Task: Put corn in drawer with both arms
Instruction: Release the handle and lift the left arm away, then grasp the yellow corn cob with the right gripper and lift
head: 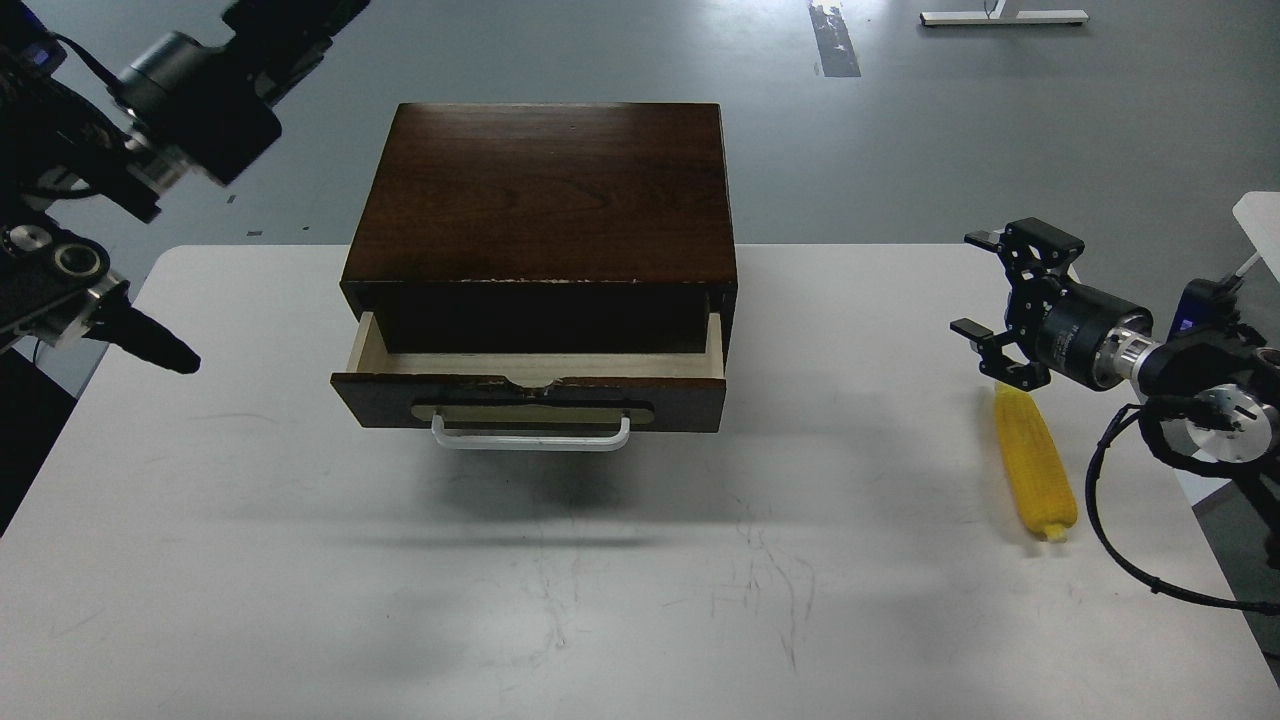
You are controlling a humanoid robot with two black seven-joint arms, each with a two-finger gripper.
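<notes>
The corn (1035, 465) lies on the white table (600, 600) at the right, its length running front to back. My right gripper (977, 285) hovers just behind the corn's far end with its fingers (968, 328) spread open and nothing between them. The drawer (530, 400) of the dark brown box (540, 190) is pulled partly out, showing pale wood inside and a white bar handle (530, 437). My left arm (190, 100) is raised at the far left, behind the table. Its far end (285, 25) is dark, blurred and cut off by the top edge.
A black pointed part of the left arm (150, 342) hangs over the table's left edge. Black cables (1110, 510) loop from the right arm near the table's right edge. Grey floor lies beyond the table.
</notes>
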